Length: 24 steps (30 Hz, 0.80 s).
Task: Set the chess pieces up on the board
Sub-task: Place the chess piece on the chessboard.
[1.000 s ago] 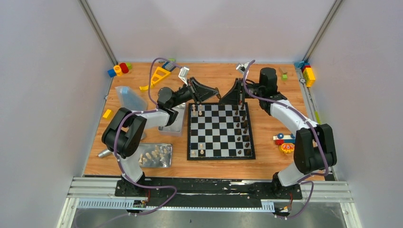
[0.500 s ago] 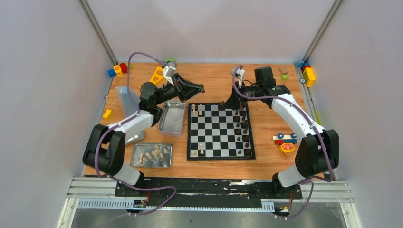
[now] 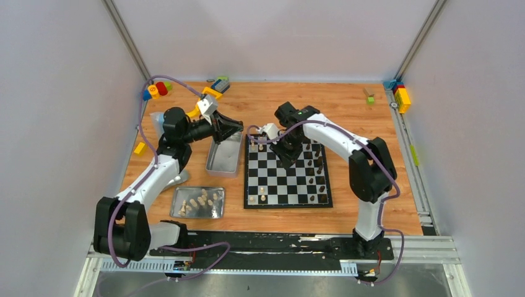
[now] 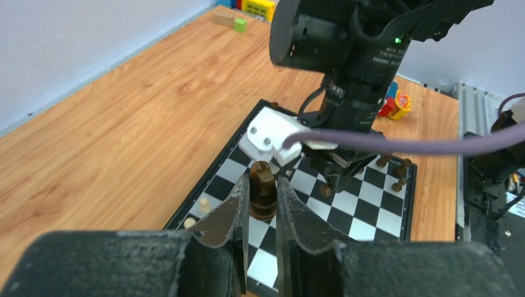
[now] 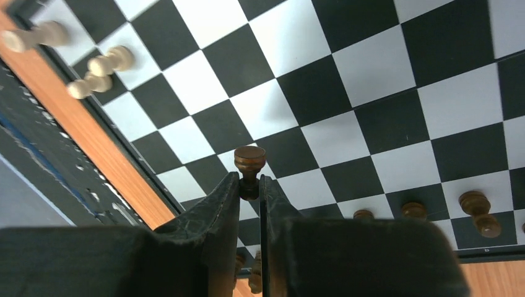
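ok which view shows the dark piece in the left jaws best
Left wrist: the dark piece sits mid-frame, upright, clamped in the left jaws. Top external is too far to make it out. Right wrist shows only a second dark piece, in the right jaws.

- Left arm [image 3: 151,178]: white links, black joints.
- Right arm [image 3: 334,131]: same colours.
- Cable [image 4: 402,146]: purple, one along each arm.
- Fingers [image 5: 210,213]: black, rough-textured.
- Green light [image 4: 397,41], upper right of left wrist view.

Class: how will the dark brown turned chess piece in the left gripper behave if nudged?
The dark brown turned chess piece looks tall and slender, so probably tips easily. Its round profile suggests rolling once down.
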Available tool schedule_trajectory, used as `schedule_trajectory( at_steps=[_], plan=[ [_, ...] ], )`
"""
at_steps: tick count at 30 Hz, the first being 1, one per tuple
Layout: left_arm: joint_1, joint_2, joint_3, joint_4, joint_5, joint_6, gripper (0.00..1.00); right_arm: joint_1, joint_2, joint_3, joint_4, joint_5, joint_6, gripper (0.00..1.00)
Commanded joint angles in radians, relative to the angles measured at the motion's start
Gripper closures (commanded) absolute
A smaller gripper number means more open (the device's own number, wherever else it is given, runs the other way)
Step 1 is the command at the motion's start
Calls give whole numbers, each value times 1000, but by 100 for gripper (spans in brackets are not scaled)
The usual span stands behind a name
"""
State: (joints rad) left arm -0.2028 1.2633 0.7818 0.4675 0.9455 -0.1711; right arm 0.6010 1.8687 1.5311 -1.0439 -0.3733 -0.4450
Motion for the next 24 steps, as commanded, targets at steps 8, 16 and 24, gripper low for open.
schedule_trajectory(
  at_steps=[8,16,24],
  plan=[
    [111,-162,30,-349,30,226,100,106,236,334,-412,351,-150,94],
    [187,-199,63,-451,-2,287,100,155,301,352,-493,535,-241,93],
    [233,-209,64,-450,-14,285,100,188,322,323,-492,619,-276,86]
  ],
)
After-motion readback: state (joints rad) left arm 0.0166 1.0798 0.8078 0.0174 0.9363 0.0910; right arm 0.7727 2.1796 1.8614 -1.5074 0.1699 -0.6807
